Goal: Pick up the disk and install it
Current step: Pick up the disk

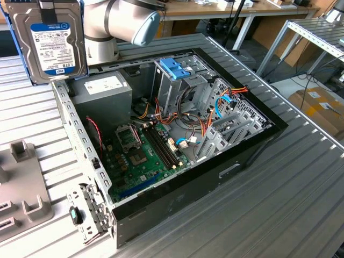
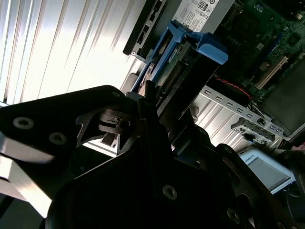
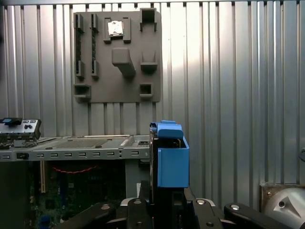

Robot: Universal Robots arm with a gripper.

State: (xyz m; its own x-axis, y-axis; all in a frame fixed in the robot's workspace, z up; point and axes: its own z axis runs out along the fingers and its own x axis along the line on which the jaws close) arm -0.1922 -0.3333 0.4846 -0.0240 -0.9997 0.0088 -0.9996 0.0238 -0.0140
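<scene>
Up over the ribbed worktop point(image 1: 290, 204), just off the open computer case point(image 1: 177, 161), the disk point(image 1: 48, 40) hangs upright in mid-air, and the fingers point(image 2: 151, 119) are clamped tight on its blue-railed edge.

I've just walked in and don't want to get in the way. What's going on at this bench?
The robot arm's gripper is clamped on the disk and holds it in the air, outside the open computer case, toward the exterior view's left. The disk is not yet installed. The drive cage with its blue latch stands inside the case, apart from the disk.
</scene>
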